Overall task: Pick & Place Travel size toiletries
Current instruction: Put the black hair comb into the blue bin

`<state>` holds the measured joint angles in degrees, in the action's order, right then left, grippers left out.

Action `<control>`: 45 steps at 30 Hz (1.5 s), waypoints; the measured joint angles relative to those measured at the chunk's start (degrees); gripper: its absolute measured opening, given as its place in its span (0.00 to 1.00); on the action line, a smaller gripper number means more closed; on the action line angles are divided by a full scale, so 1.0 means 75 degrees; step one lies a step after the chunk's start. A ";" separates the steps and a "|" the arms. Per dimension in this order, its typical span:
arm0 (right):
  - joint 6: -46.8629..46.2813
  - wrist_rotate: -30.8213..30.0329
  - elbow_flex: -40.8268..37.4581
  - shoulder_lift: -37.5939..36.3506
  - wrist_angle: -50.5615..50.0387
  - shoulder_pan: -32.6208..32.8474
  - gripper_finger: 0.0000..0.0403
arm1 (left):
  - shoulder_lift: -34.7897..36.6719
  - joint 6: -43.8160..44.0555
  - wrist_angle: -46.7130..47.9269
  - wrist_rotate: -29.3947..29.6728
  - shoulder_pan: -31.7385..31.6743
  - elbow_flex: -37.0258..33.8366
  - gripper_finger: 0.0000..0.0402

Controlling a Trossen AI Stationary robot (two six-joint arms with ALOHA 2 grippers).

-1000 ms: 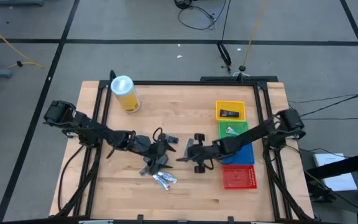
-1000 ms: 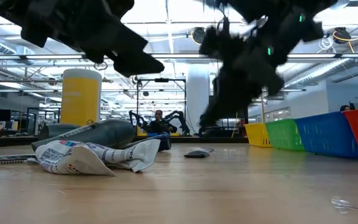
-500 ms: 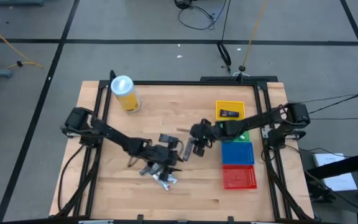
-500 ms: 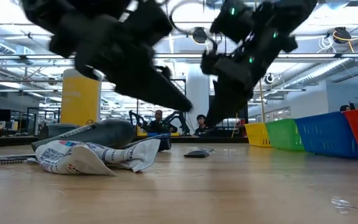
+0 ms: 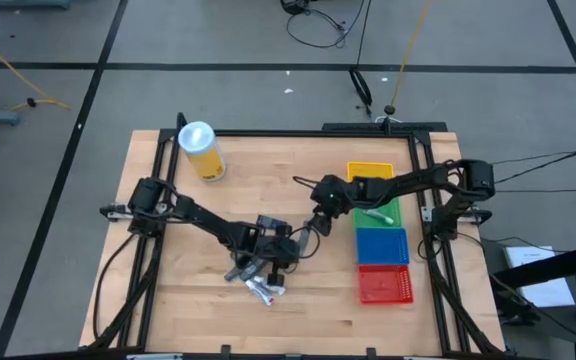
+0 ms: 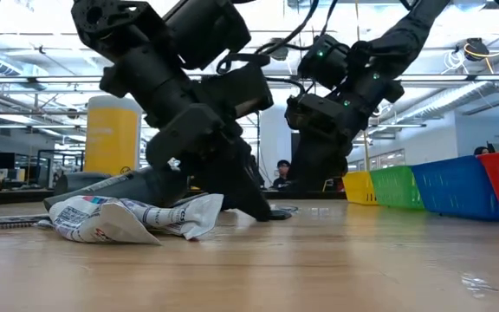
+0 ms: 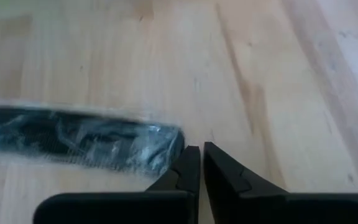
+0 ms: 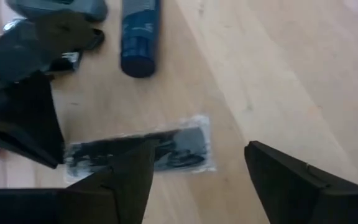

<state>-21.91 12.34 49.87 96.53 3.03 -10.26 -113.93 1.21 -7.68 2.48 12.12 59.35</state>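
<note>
A flat black item in a clear wrapper (image 7: 79, 137) lies on the wood near the table's middle (image 8: 142, 152). My left gripper (image 7: 201, 155) is shut and stands low at one end of this pack (image 5: 296, 243). My right gripper (image 8: 199, 149) hangs open above the pack's other end (image 5: 313, 222), clear of it. A dark blue tube (image 8: 140, 37) lies beside the pack. More toiletries lie heaped toward the near edge (image 5: 258, 280), among them a crumpled printed sachet (image 6: 128, 217) and a grey tube (image 6: 137, 184). My left gripper comes slanting down from the table's left, its shut fingertips (image 7: 188, 158) right beside the wrapper's end (image 7: 169, 144). Nothing shows between the fingers. Whether they touch the wrapper, I cannot tell.
A yellow canister with a white lid (image 5: 200, 150) stands far left. On the right, yellow (image 5: 370, 168), green (image 5: 393, 207), blue (image 5: 381, 243) and red (image 5: 383, 283) trays stand in a row. The yellow tray holds a dark item, the green a white-green tube (image 5: 376, 213).
My left gripper has gone toward the table's right edge and down onto the wood beside the wrapped pack, tipping steeper, and its fingers have come together. My right gripper has swung toward the far edge, away from the heap, and now hangs over the pack.
</note>
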 joint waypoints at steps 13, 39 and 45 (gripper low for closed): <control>-0.0131 0.0803 0.0012 0.0727 0.0370 -0.0295 0.61 | -0.0026 -0.0122 0.0135 0.0017 -0.0038 0.0001 0.03; -0.0426 0.3119 0.0000 0.1099 0.0609 -0.0295 0.60 | -0.0035 -0.0154 0.0296 0.0362 0.0040 -0.0011 0.04; -0.0414 0.3229 0.0003 0.1096 -0.0012 -0.0362 0.58 | -0.0035 -0.0273 0.0304 0.0468 0.0158 -0.0014 0.01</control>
<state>-25.02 36.56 49.89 104.75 2.93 -12.98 -114.19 -0.83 -5.40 5.99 13.30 59.24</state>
